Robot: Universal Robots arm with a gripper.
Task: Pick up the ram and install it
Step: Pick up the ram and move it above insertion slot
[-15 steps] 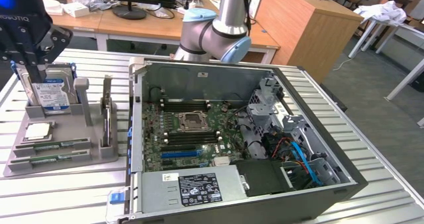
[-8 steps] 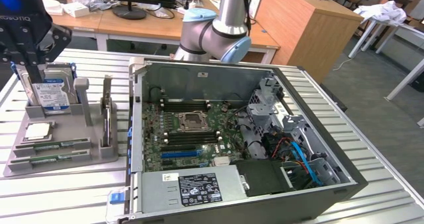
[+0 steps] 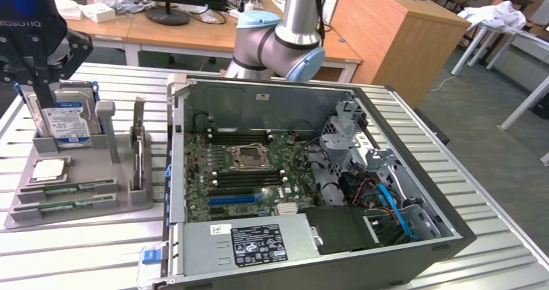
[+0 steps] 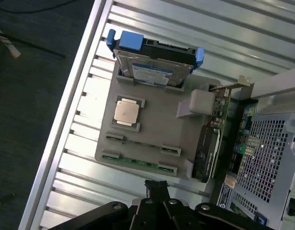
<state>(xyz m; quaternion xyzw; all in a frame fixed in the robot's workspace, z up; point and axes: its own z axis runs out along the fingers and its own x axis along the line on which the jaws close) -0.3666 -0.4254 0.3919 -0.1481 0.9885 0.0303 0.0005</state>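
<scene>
Exterior view: gripper [image 3: 41, 90], jaws pressed together and empty, hangs well above the tray [image 3: 51, 220]. The ram [image 3: 64, 206] stands on its long edge at the tray's near edge, below the gripper, untouched. Bare table [image 3: 77, 251] fronts the tray; the case [image 3: 446, 238] stands just beside it on the exterior view's right. Count: two ram sticks, one CPU [image 3: 49, 169], one drive [image 3: 67, 124].

the hand [image 3: 40, 83] carries the brand name "robotiq" on its body.
</scene>
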